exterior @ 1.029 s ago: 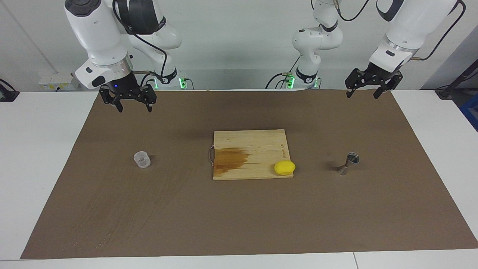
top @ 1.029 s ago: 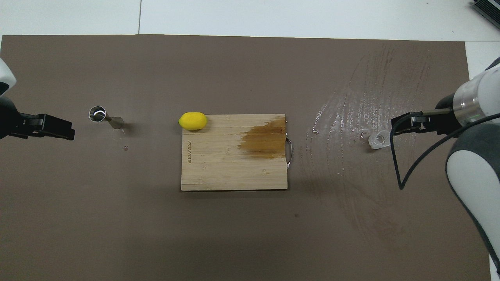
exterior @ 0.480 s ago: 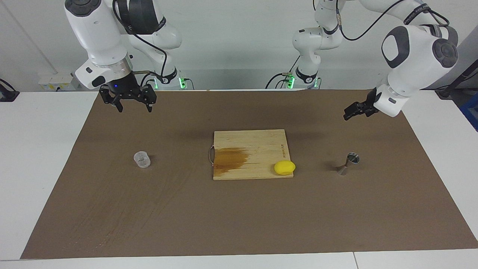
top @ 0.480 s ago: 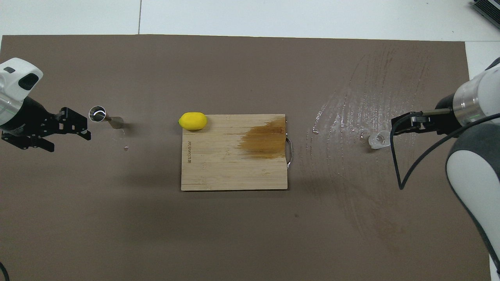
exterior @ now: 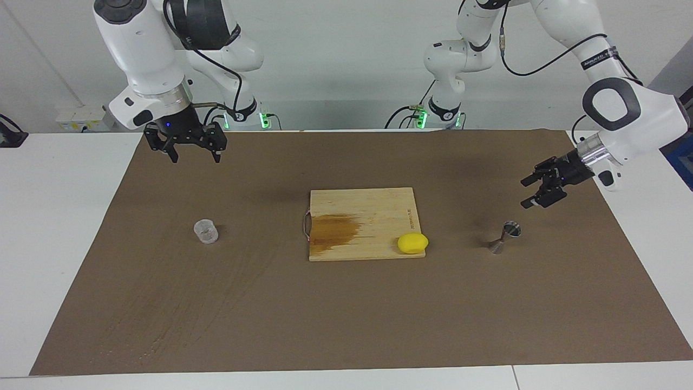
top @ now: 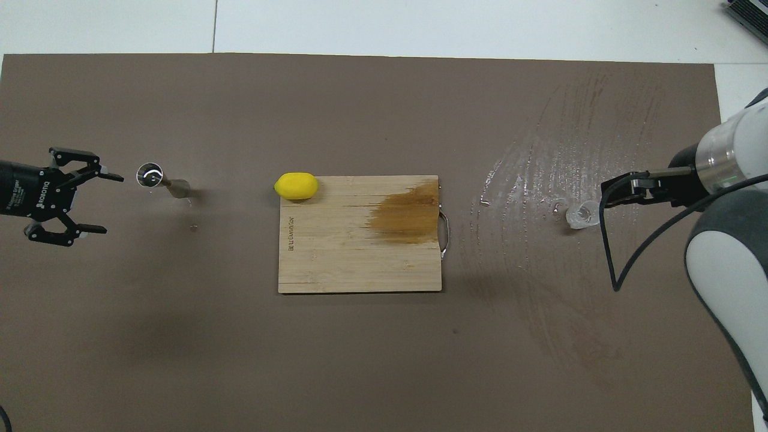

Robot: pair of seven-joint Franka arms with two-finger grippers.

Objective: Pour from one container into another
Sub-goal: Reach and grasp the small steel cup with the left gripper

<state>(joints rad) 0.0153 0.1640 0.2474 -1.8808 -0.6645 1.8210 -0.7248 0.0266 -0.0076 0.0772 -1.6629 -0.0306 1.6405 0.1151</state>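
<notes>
Brown mat over white table. My left gripper point(exterior: 533, 190) has swung down and turned sideways within the last second, fingers spread, empty; it now hangs near the steel jigger point(exterior: 504, 236), which stands at its 7 o'clock in the facing view, untouched. Looks like I'm lining up a side grasp. My right gripper point(exterior: 185, 148) waits aloft, also spread and empty. Clear cup point(exterior: 206, 231) stands on the mat below it. Between the two: cutting board point(exterior: 361, 216), lemon point(exterior: 412, 242) at its corner. Approach unobstructed.

Wall point(exterior: 346, 65): plain, pale grey-white
Table point(exterior: 59, 216): white top
Table cover point(exterior: 346, 314): large brown mat, faintly streaked
</notes>
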